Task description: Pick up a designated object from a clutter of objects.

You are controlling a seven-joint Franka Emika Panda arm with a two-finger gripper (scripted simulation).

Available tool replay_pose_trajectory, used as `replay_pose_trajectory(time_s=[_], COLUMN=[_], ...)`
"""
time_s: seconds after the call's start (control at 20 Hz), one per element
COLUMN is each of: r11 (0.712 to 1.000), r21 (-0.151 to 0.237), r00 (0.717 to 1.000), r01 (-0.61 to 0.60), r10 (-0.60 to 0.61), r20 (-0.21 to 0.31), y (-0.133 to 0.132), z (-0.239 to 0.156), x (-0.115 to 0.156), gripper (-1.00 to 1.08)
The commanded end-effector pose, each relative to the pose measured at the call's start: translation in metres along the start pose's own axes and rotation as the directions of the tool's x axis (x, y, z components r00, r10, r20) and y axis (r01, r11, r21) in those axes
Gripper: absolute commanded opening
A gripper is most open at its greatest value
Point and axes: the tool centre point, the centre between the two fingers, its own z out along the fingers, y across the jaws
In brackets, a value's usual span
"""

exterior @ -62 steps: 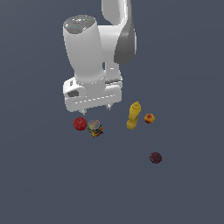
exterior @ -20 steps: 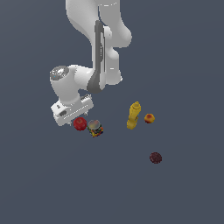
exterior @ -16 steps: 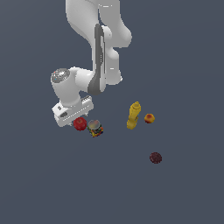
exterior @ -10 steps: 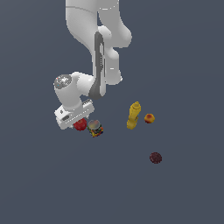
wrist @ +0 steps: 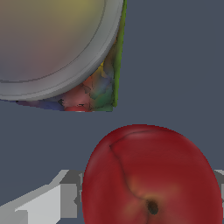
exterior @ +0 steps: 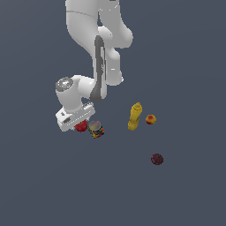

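The red apple (exterior: pixel 81 127) lies on the grey floor, partly hidden under my gripper (exterior: pixel 78 127). In the wrist view the apple (wrist: pixel 151 179) is large and close, stem dimple showing, and the gripper (wrist: pixel 146 199) is down around it. One light grey finger (wrist: pixel 52 202) shows on one side of it and a sliver of the other finger (wrist: pixel 219 176) at the far side. The jaws are open and straddle the apple. The multicoloured can (exterior: pixel 96 129) stands right beside the apple and also shows in the wrist view (wrist: pixel 61 48).
A yellow bottle (exterior: pixel 135 116) stands to the exterior view's right of the can, with a small orange-yellow fruit (exterior: pixel 151 119) beside it. A dark maroon ball (exterior: pixel 157 159) lies apart, nearer the camera on the exterior view's right.
The arm has swung over from above the clutter and come down onto the apple. Over the last second the hand has sunk a little lower. The objects have not moved.
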Motion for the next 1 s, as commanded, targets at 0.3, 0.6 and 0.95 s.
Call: replay_pose_trajectory(time_s=[0.3,0.6,0.95], r11=[1.000,1.000,1.000], r21=[0.000,0.000,0.000], r00=[1.000,1.000,1.000], r01=[0.000,0.000,0.000], r10=[0.000,0.000,0.000], r20=[0.000,0.000,0.000], y=[0.000,-0.004,-0.015], z=[0.000,-0.011,-0.045], x=[0.000,0.003,0.013], gripper=[-1.00,-1.00,-1.00])
